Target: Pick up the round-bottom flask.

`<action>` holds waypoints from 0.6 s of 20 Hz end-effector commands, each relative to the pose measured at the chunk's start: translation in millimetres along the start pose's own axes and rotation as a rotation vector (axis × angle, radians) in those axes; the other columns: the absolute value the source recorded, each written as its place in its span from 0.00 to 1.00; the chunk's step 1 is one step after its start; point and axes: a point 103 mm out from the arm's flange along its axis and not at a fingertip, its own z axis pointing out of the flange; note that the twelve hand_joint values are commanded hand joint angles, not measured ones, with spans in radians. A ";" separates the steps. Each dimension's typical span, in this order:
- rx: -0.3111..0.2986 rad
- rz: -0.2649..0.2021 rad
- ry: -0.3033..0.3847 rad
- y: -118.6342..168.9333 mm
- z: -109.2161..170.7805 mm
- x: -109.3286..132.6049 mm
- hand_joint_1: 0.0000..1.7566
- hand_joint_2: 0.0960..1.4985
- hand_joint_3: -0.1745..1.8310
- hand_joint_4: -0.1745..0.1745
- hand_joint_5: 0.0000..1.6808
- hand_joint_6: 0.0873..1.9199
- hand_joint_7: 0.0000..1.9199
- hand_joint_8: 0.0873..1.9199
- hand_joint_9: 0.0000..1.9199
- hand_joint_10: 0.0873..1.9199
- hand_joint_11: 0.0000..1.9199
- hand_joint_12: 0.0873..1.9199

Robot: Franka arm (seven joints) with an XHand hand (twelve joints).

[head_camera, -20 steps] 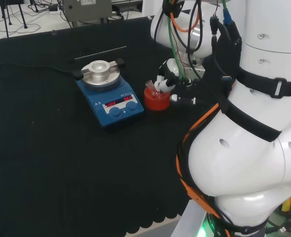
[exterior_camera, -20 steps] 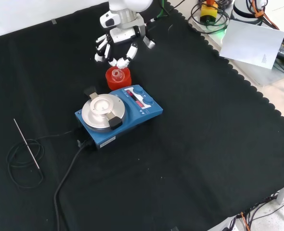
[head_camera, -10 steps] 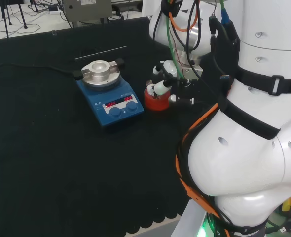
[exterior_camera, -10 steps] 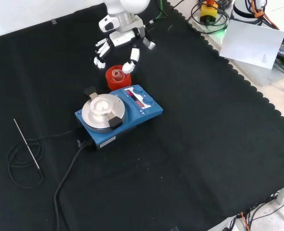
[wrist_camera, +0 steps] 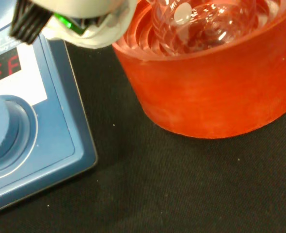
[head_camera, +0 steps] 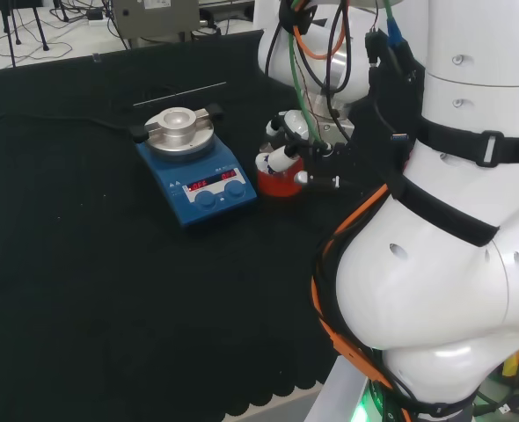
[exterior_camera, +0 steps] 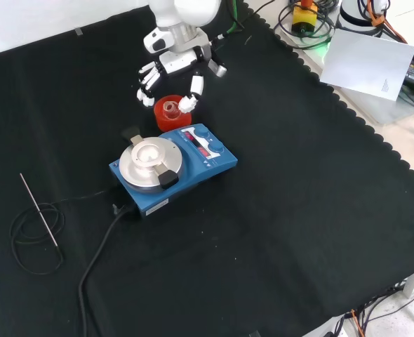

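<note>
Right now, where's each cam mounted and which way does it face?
Head: behind and above the base, looking over the white arm links at the bench.
Front: opposite, looking down on the cloth; the hand enters from the top.
Wrist: at the palm, close on the red stand and flask.
Shared: all three show the red stand and blue hotplate.
</note>
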 end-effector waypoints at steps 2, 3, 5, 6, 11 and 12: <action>0.005 0.002 -0.004 3.9 4.8 2.1 0.49 0.35 0.41 0.50 0.34 0.29 0.15 0.26 0.26 0.29 0.03 0.69; 0.004 0.003 0.000 4.2 4.6 1.0 0.49 0.36 0.41 0.51 0.36 0.30 0.15 0.26 0.27 0.29 0.03 0.69; 0.003 0.005 -0.004 4.3 4.6 0.5 0.49 0.37 0.40 0.52 0.38 0.32 0.15 0.26 0.27 0.29 0.04 0.69; 0.003 0.006 -0.003 4.5 4.9 0.1 0.49 0.37 0.40 0.52 0.39 0.33 0.15 0.26 0.27 0.29 0.04 0.69; 0.003 0.015 -0.011 5.5 5.3 0.0 0.49 0.39 0.40 0.54 0.43 0.35 0.16 0.26 0.27 0.29 0.04 0.69; 0.001 0.015 -0.013 5.8 5.3 -0.4 0.49 0.39 0.40 0.55 0.45 0.36 0.16 0.26 0.28 0.29 0.04 0.69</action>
